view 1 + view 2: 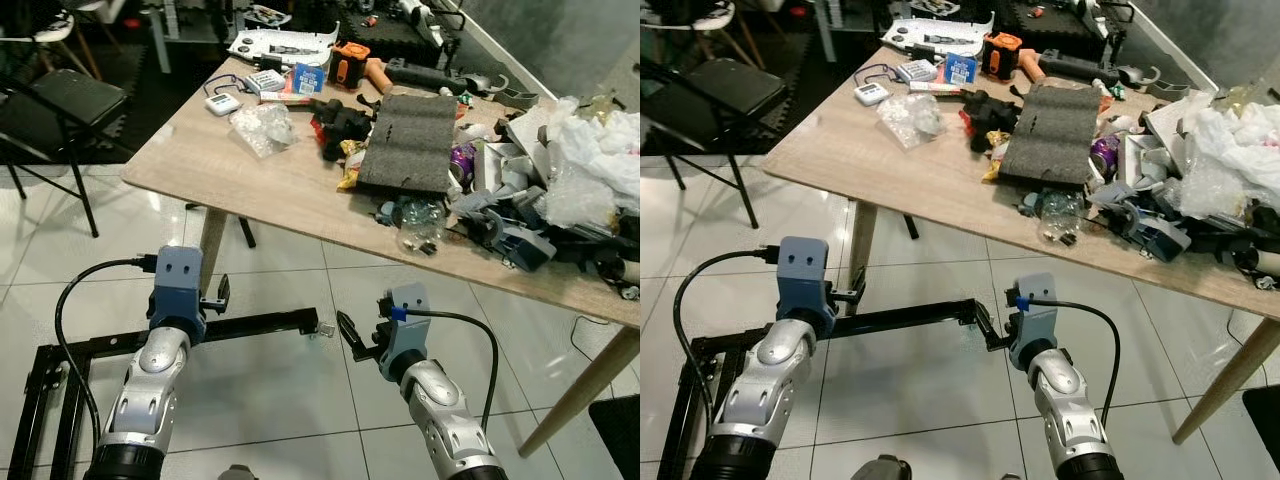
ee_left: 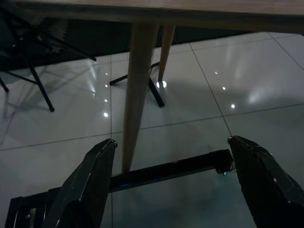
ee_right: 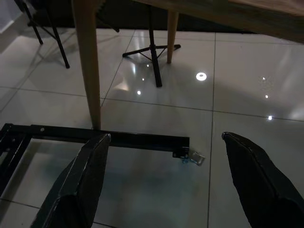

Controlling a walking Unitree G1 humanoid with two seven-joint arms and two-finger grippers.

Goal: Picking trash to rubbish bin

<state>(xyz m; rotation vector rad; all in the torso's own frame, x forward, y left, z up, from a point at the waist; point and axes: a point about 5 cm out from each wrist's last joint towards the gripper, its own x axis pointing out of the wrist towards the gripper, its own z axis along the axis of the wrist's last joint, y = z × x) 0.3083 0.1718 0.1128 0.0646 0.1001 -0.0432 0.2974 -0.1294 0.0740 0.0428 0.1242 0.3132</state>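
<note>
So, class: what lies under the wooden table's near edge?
Under the wooden table: pale floor tiles, tapered wooden legs and a black metal frame. Farther back there is a black tripod stand.

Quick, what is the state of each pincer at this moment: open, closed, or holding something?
Left pincer: open, holding nothing, above the white tiled floor.
Right pincer: open, holding nothing, also above the floor.

Crumpled clear plastic wrapper [image 1: 262, 127] lies on the wooden table [image 1: 200, 150] near its left edge.
</note>
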